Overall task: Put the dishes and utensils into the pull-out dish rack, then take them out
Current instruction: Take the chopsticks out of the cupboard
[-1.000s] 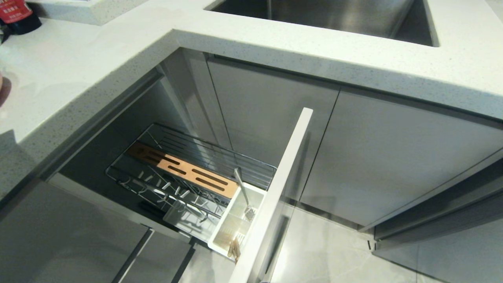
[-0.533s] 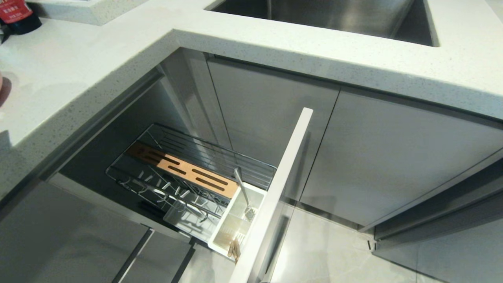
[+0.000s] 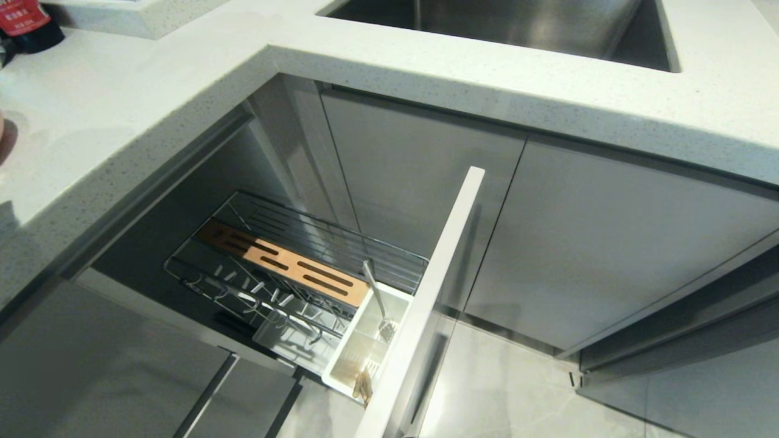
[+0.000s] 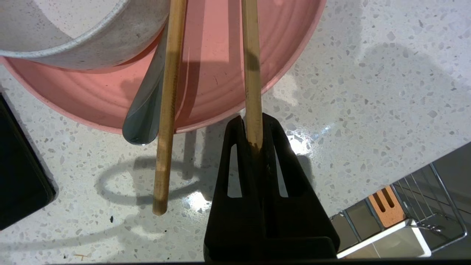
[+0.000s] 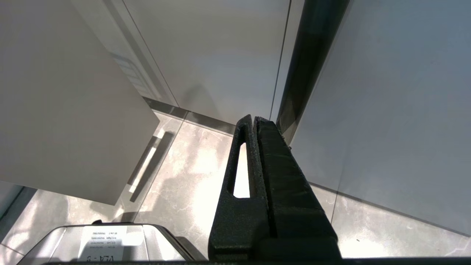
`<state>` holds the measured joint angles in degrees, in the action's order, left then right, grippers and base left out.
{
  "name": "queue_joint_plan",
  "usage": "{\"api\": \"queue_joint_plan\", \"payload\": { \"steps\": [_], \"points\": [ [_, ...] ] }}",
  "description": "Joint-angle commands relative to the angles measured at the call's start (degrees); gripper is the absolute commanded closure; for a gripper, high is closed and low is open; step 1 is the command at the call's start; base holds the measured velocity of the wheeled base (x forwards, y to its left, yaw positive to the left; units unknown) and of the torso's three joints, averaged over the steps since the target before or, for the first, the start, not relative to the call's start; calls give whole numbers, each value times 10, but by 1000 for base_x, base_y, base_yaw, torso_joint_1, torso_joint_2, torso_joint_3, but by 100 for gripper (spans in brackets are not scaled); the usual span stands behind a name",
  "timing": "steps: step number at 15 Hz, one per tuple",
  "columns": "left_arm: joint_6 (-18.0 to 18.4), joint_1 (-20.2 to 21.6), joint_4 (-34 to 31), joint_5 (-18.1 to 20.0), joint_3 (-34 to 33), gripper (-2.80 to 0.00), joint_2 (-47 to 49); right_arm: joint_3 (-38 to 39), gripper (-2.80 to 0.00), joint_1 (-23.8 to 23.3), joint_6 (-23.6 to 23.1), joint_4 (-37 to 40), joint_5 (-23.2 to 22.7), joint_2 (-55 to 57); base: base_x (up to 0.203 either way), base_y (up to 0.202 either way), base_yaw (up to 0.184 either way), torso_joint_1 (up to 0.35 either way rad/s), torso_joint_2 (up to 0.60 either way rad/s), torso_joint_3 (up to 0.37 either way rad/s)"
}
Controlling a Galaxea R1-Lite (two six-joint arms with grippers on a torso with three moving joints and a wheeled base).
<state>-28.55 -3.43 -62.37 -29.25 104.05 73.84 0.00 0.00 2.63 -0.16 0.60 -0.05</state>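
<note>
Left gripper (image 4: 254,141): jaws pinch one chopstick (image 4: 251,73) at its end, above the table (image 4: 368,92). Second chopstick (image 4: 167,110) & spoon (image 4: 147,110) lean on pink plate (image 4: 220,81); white bowl (image 4: 92,40) on plate. Right gripper (image 5: 254,121): jaws pressed together, near floor. Pull-out dish rack (image 3: 304,274) open.

White bowl (image 4: 73,33) and pink plate (image 4: 220,73) cut off by the frame; chopsticks (image 4: 252,73) too (far ends unseen)

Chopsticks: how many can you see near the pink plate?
2. One chopstick is pinched at its end by the left gripper, reaching over the pink plate. The other chopstick lies loose beside it, next to the spoon. None seems hidden.
</note>
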Motion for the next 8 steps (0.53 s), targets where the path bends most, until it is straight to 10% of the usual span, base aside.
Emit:
{"api": "queue_joint_plan", "payload": {
  "steps": [1,8],
  "points": [
    [-1,5,-3,-2,0,0,2,0,0,0,0,0,0,0,0,0,0,0,0,0],
    [11,19,-22,-1,0,0,9,0,0,0,0,0,0,0,0,0,0,0,0,0]
  ]
}}
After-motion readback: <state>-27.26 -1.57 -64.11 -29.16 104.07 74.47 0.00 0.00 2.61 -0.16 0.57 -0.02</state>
